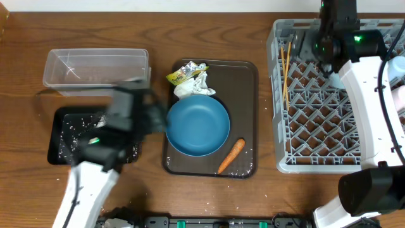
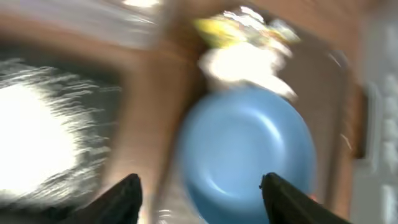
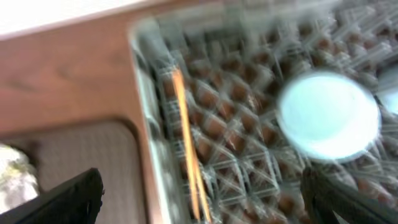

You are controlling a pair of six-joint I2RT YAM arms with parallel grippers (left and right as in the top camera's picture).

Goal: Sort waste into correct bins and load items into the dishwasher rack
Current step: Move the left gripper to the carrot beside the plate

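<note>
Blue plate [image 1: 197, 125] resting on brown tray [image 1: 243, 88], we are hovering left end effector [image 2: 199, 190] and right end effector [image 3: 200, 186], both spread.

Bright, even light fills the overhead view, which is sharp except for the smeared left arm [image 1: 117, 130]. Both wrist views are heavily motion-blurred. Glare whitens the black tray [image 2: 37, 137] at the left.

Blur smears the left claw [image 1: 152, 118], which covers part of the black tray [image 1: 60, 149].
</note>
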